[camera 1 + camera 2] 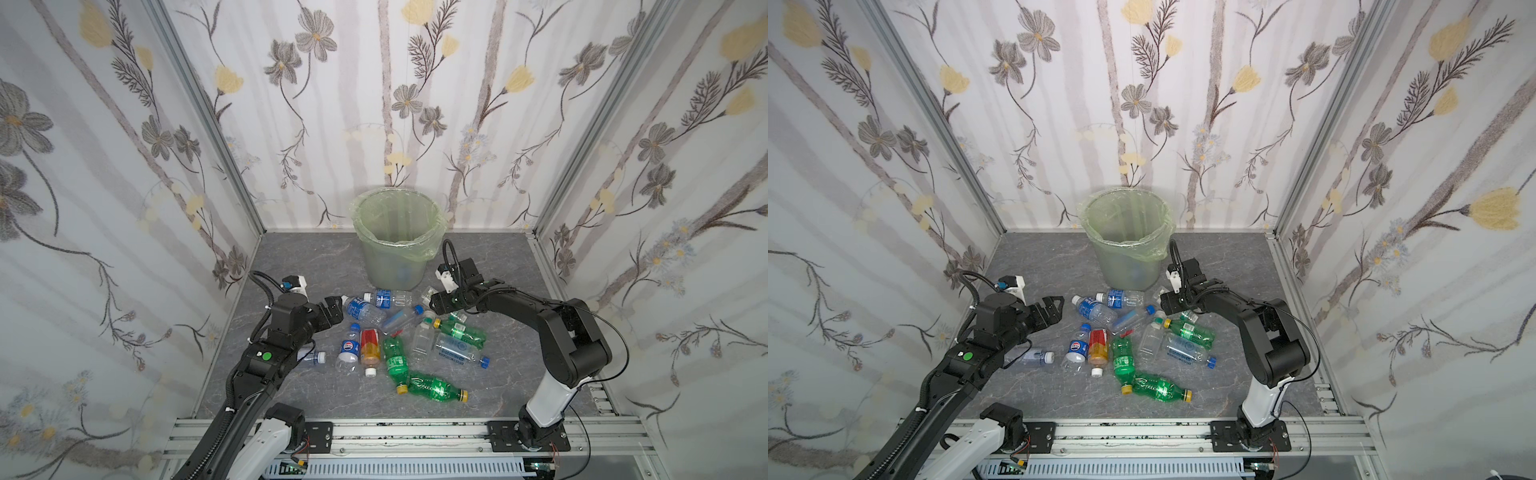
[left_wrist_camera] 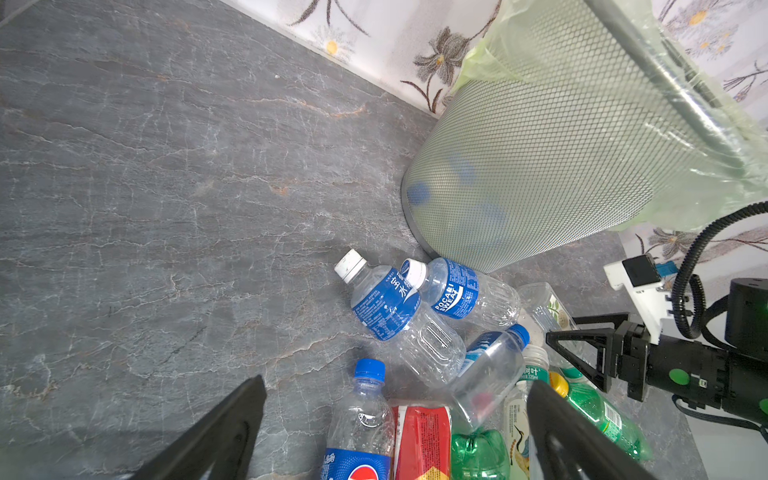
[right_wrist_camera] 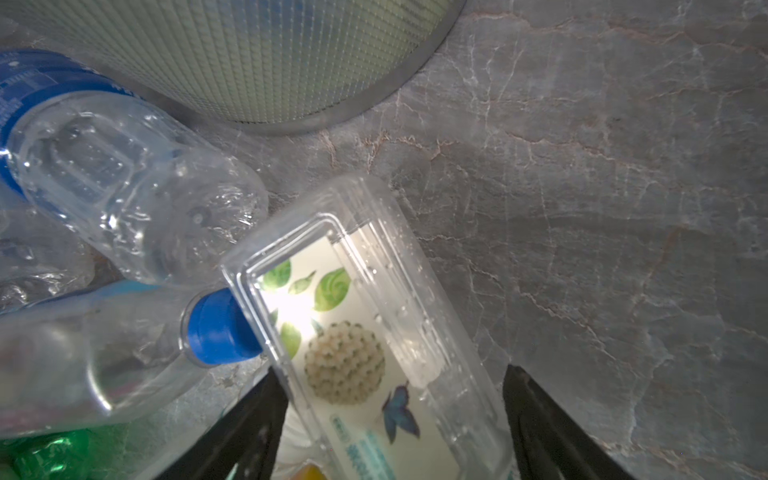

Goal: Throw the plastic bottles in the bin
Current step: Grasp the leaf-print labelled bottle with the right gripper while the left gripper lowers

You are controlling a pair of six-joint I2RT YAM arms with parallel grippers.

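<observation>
Two arms reach low and forward in both top views, plastic bottles scattered on the worktop before the bin. Left wrist view: left gripper gapes empty over them. Right wrist view: right gripper straddles a floral-label bottle; grip unclear.

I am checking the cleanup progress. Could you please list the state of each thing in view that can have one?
bin, upright, lined, top open; blue shapes show low inside.
green bottles, lying flat, yellow caps on.
amber bottle, lying flat, capped.
square clear bottle, lying between the right jaws.
left gripper, jaws wide open, empty.
right gripper, jaws open around the square clear bottle, not clamped yet.
</observation>
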